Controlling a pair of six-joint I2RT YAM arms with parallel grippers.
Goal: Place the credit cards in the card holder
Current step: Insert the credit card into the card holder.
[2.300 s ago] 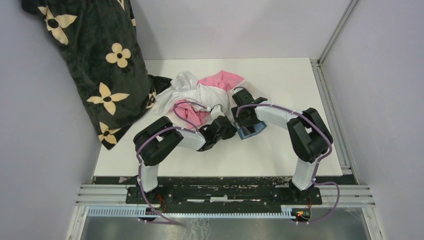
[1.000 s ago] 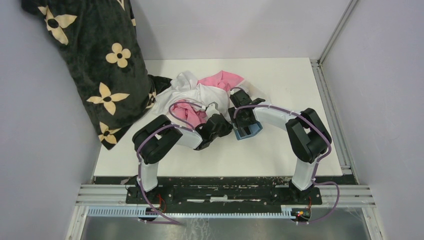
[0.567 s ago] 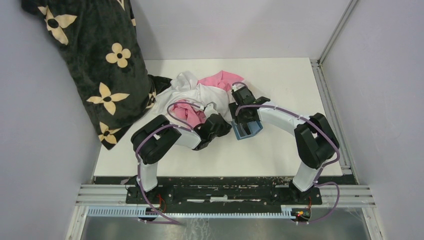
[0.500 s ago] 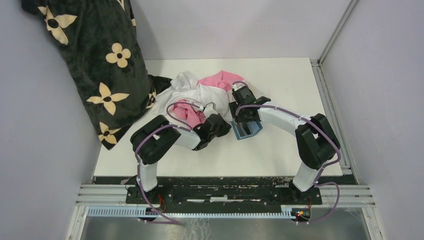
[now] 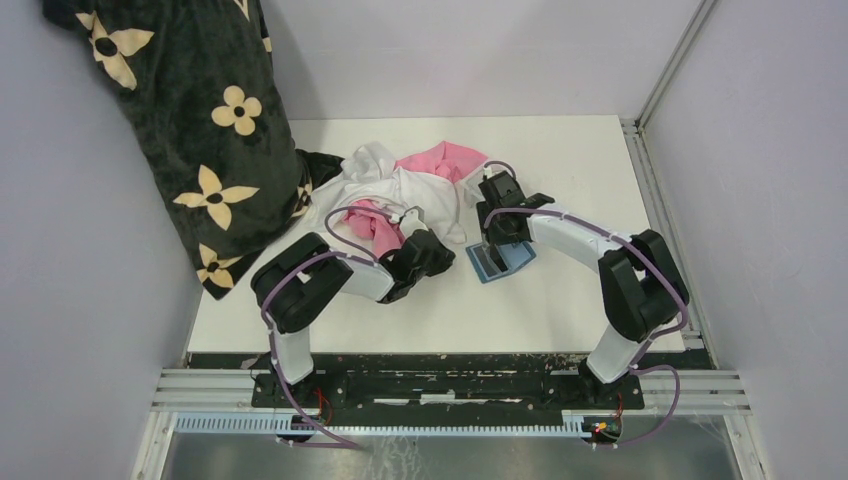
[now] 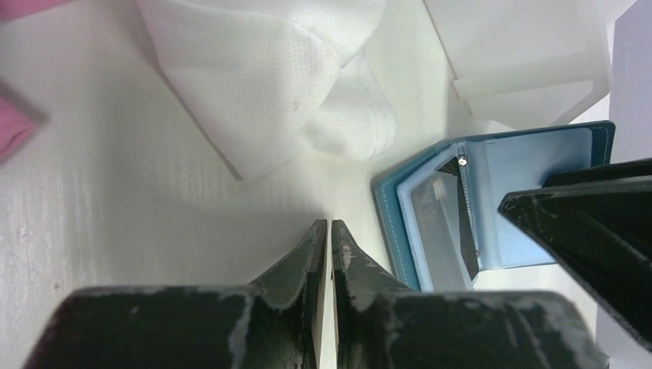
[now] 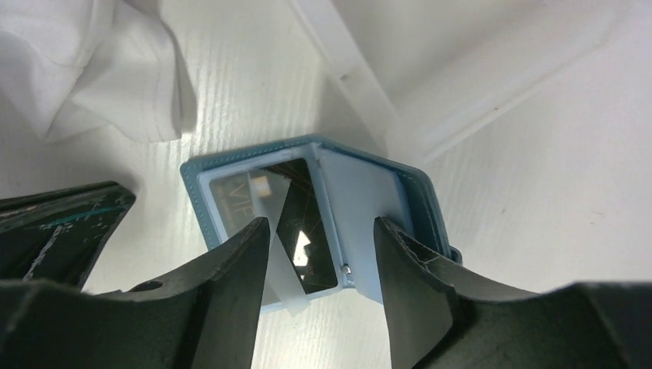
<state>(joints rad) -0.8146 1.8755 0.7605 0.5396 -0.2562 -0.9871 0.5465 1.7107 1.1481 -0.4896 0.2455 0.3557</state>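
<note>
The left jaws sit nearly closed on nothing, the right jaws gape empty over the card holder (image 7: 369, 192), whose 9 o'clock credit card (image 7: 300, 196) reads "VIP".

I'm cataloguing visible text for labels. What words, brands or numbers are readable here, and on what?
"VIP": faint gold letters on the dark card inside the open card holder, right wrist view.
No other text shows; the black cloth bears only flower shapes.

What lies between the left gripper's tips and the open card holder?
Only a bare strip of white table, seen in the left wrist view. The shut left gripper points beside the card holder, and the white cloth lies beyond that gap.
</note>
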